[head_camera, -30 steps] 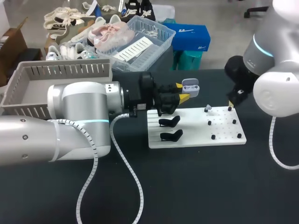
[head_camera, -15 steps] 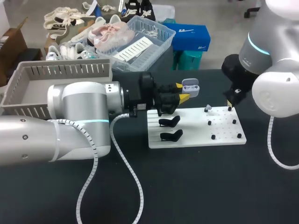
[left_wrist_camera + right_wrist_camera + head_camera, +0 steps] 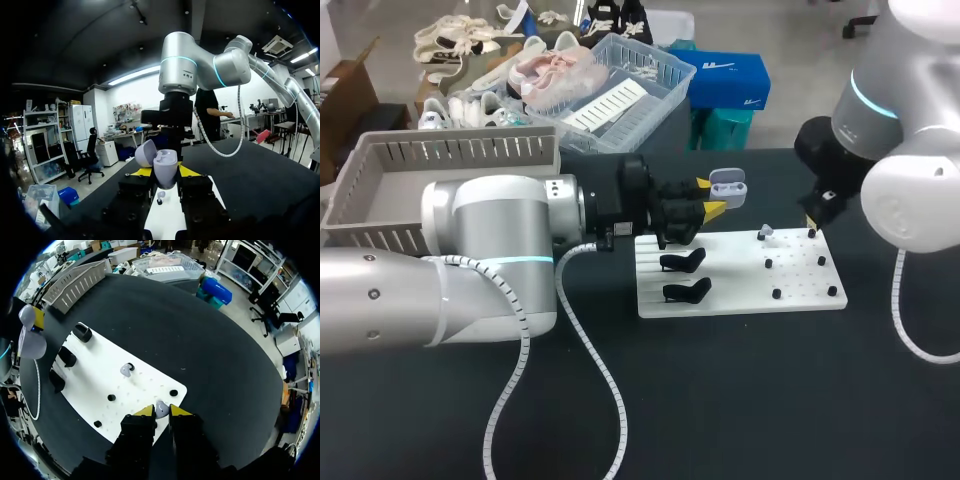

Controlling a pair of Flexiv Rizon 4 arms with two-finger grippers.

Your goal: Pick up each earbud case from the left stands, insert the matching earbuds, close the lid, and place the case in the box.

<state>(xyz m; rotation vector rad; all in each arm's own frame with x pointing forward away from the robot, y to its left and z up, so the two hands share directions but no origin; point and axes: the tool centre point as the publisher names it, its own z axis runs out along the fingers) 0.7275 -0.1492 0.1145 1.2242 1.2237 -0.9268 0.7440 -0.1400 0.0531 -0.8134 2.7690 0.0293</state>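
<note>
Earbud case [image 3: 165,167], pale lavender, is clamped from both sides between the yellow tips of the left end effector [image 3: 161,171] and held above the far edge of the white board [image 3: 740,295]. Its lid is swung open, and its lower part is in plain view between the fingers. Its wells look empty. The right end effector [image 3: 161,410] is narrowed to a slim gap at the board's far right corner, with one small earbud [image 3: 160,410] pinched between its tips. From overhead this grip is mostly screened by the wrist, with only a sliver of yellow visible. A second earbud [image 3: 125,370] is seen lying on the board near a black peg. Three empty black stands [image 3: 682,261] are visible on the board's left part. The grey slatted box [image 3: 450,150] sits on the dark surface [image 3: 740,400] at far left, partly covered by the left arm.
</note>
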